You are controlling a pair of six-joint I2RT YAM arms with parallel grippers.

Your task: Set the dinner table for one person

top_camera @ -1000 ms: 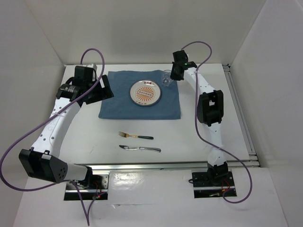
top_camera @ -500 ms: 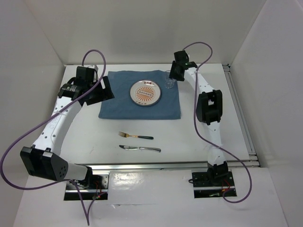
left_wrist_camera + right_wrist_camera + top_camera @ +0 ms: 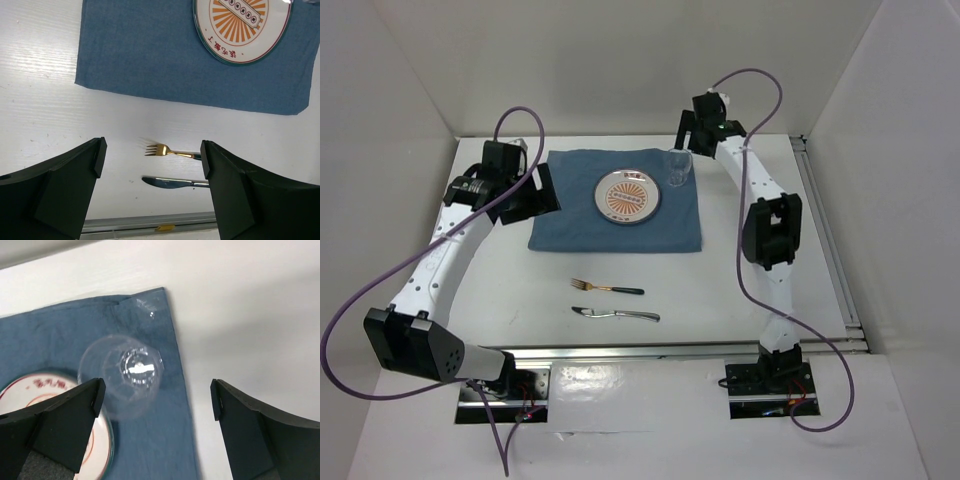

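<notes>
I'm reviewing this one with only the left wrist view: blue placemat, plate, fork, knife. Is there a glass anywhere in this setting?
Observer: Yes. A clear glass stands upright on the far right corner of the blue placemat, just right of the plate.
Operator: Is the right arm holding it?
Observer: No. The right gripper is above the glass with its jaws wide apart, gripping nothing.
Operator: And where does my left arm sit relative to the mat?
Observer: The left gripper hovers open over the table, at the placemat's left edge.
</notes>
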